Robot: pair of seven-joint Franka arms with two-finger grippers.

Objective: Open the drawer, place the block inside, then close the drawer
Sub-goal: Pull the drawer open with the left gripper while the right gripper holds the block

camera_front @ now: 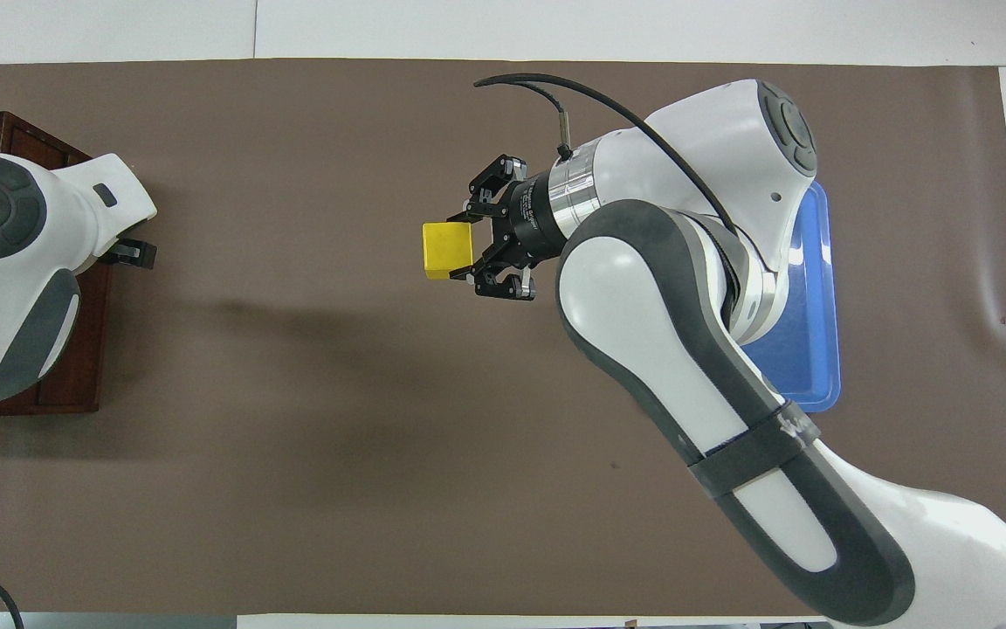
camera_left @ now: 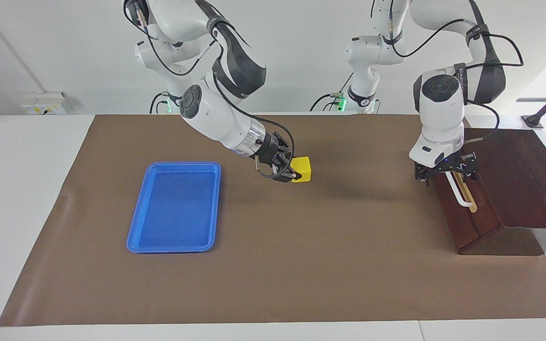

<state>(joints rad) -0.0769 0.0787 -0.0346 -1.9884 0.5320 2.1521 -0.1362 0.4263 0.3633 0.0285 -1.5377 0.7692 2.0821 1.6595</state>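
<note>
The right gripper (camera_left: 294, 173) has its jaws clamped on the block (camera_left: 301, 169), held above the bare tabletop (camera_left: 273, 265) between tray (camera_left: 176, 206) and drawer (camera_left: 462, 208), its forearm angled down. The left gripper (camera_left: 445, 173) points down at a slant at the handle (camera_left: 459, 193); whether its jaws are closed there cannot be told. The drawer looks closed, at the left arm's end. Open mat lies between block and drawer.

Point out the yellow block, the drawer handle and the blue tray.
block (camera_left: 302, 166), facing view, its top face.
drawer handle (camera_left: 460, 194), facing view, middle of the white bar.
blue tray (camera_left: 177, 246), facing view, its rim farthest from the robots.
</note>
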